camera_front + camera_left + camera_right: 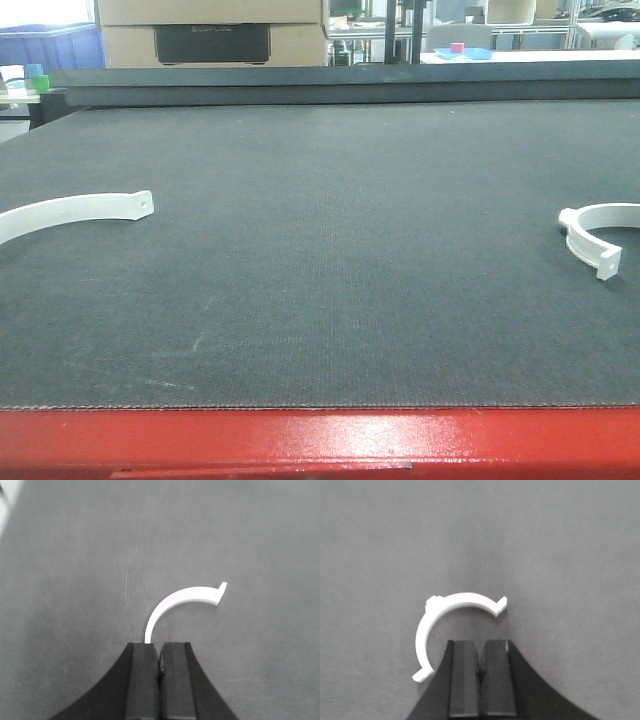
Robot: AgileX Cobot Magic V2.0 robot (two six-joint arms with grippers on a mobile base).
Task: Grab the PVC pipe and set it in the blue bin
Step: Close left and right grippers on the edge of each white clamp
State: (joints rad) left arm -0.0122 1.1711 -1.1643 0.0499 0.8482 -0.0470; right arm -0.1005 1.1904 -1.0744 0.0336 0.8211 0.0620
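Two PVC clamps, left clamp, right clamp, box lettering blurred

Even soft light, blurry wrist views

Two curved white pipe pieces lie on the dark mat: the left piece at its left edge, the right piece at its right edge. Beyond the mat stand one blue bin and one cardboard box.
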